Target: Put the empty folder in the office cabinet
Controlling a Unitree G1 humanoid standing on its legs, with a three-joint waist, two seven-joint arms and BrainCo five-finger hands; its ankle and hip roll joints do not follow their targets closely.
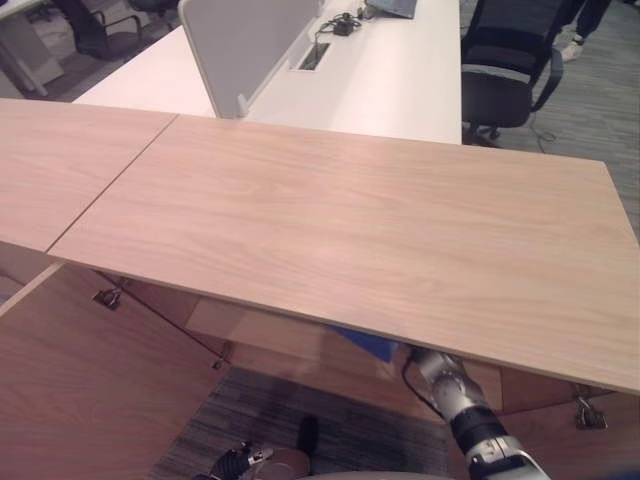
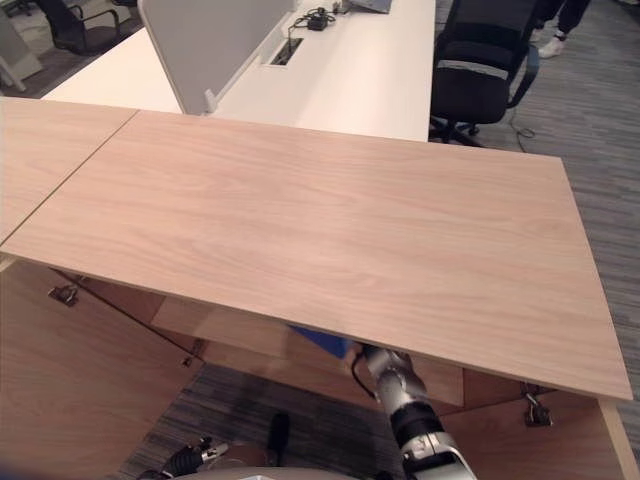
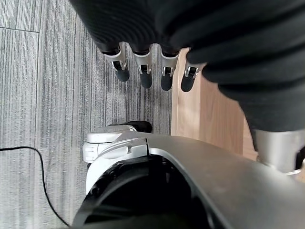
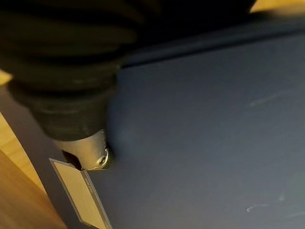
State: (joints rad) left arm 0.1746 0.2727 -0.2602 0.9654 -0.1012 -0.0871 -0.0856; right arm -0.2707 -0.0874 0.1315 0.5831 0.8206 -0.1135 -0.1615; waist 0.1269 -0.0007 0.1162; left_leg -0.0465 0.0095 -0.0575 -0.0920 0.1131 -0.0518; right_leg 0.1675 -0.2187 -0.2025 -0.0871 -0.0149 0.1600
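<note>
Right wrist view had the blue folder (image 4: 205,129) pressed right against the right hand (image 4: 88,152), whose grip could not be told. From the head, a blue corner showed under the cabinet (image 1: 330,230) top, where the right arm reached in. The left hand (image 3: 152,71) hung by the floor, fingers relaxed, far off.

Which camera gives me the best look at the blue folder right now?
The right wrist view: the blue folder spreads across most of it, a pale label at one edge, right beside the right hand. In both eye views just a blue sliver peeks from under the cabinet top, where the right arm reaches in.
</note>
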